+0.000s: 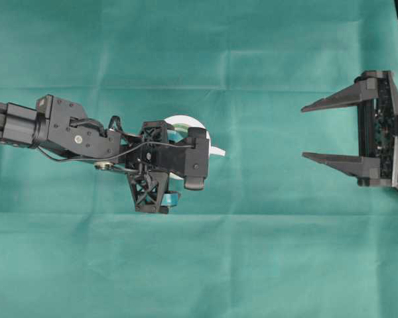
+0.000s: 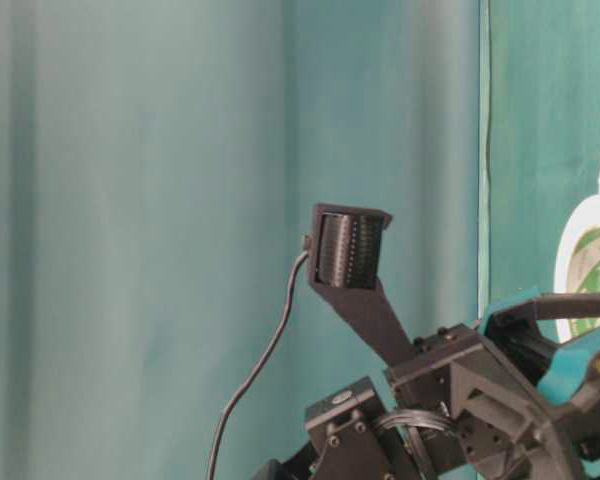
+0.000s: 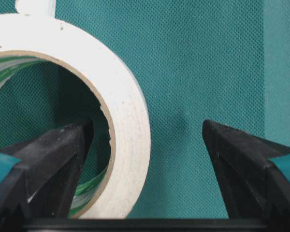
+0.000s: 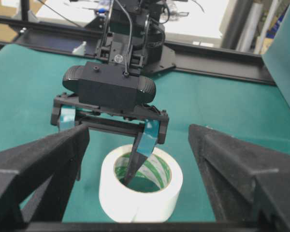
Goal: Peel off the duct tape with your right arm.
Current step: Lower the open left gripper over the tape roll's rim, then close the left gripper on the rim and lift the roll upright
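Left tool (image 4: 108, 137) released, one finger inside duct tape (image 4: 140, 186), right tool (image 1: 318, 129) released, apart, no legible writing

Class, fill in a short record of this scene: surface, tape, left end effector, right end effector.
Surface: green cloth
Tape: white roll of duct tape lying flat, green-lined core, strip end sticking out
Left end effector: open, one finger inside the roll's hole, the other outside the wall
Right end effector: open, apart from the roll, pointing towards it
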Action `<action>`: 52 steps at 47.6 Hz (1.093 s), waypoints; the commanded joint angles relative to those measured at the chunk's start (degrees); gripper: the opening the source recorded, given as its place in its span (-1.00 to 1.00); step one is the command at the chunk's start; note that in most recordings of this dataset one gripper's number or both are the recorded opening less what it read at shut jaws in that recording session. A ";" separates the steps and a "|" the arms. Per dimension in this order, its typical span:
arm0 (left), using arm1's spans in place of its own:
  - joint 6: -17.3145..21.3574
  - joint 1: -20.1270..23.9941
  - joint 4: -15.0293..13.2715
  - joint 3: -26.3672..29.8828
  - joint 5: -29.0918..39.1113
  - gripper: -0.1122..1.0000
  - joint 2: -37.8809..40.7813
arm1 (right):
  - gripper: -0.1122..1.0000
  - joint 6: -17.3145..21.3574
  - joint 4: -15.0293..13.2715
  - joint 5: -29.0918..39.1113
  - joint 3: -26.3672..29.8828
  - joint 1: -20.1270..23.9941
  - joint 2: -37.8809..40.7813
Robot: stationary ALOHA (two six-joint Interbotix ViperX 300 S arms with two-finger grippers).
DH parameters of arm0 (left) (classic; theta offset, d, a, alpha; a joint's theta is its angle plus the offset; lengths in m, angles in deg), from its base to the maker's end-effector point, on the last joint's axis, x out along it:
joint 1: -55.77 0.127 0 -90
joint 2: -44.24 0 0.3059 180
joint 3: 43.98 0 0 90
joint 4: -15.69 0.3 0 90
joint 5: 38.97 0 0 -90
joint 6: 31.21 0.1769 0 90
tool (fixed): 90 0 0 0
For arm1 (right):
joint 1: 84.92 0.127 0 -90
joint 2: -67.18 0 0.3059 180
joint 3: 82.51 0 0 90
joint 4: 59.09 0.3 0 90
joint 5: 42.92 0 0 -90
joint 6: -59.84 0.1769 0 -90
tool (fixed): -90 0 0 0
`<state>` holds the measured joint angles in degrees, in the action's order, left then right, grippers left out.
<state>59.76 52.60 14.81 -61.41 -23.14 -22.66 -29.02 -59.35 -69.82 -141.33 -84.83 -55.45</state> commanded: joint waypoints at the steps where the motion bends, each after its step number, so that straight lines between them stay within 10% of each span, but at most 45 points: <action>1: 0.00 0.18 0.18 0.79 -0.09 0.97 -0.79 | 0.59 -0.09 -0.09 -0.79 0.44 0.00 0.09; 38: 7.65 2.11 0.26 -2.11 9.23 0.90 -5.45 | 0.59 0.00 -0.09 -1.67 0.26 -0.09 0.88; 52: 8.53 2.11 0.26 -1.67 11.43 -0.09 -5.45 | 0.59 -0.09 0.00 -2.90 0.09 0.00 1.23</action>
<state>68.37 54.71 15.07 -63.69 -12.86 -26.35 -29.02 -59.35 -72.01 -142.03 -84.83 -54.31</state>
